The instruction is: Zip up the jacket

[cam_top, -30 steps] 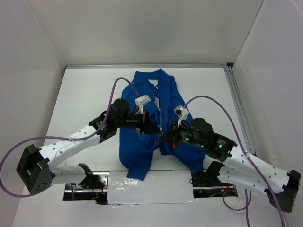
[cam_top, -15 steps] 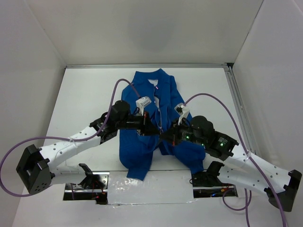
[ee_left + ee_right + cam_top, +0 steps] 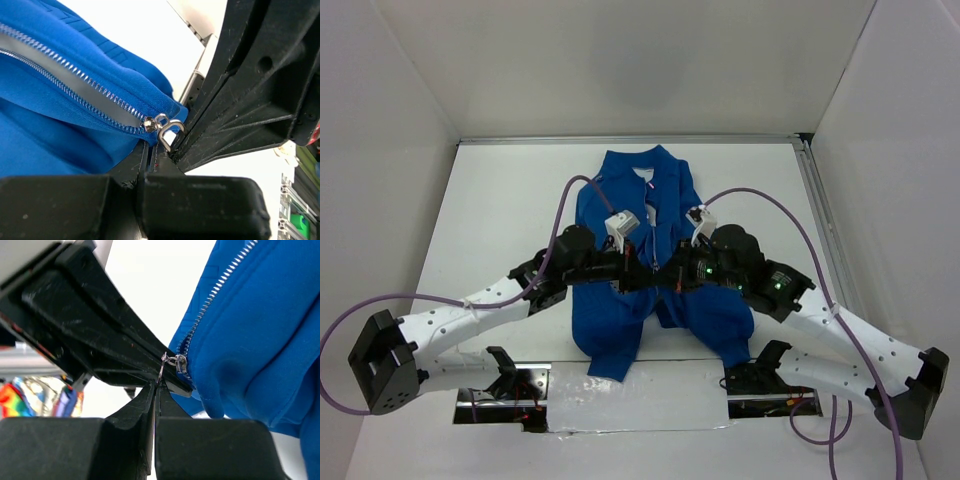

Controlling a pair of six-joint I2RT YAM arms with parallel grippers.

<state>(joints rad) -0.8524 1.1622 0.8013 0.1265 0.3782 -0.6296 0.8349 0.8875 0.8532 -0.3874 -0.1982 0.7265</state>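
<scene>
Count: one jacket (image 3: 620, 320), one desk (image 3: 500, 200), one zipper pull (image 3: 167, 131), two tools.
Left tool (image 3: 648, 274): clenched, fingers pressed together on the jacket's blue edge at the foot of the zipper (image 3: 75, 82).
Jacket: flat in the middle of the desk, collar at the far side, hem toward the arm bases; the two rows of teeth stand apart above the pull, with pale lining between them.
Zipper pull: small and silver, low on the teeth, between the two tools.
Right tool (image 3: 670, 277): clenched, grasping the thin tab of the zipper pull, tip to tip with the left tool.
</scene>
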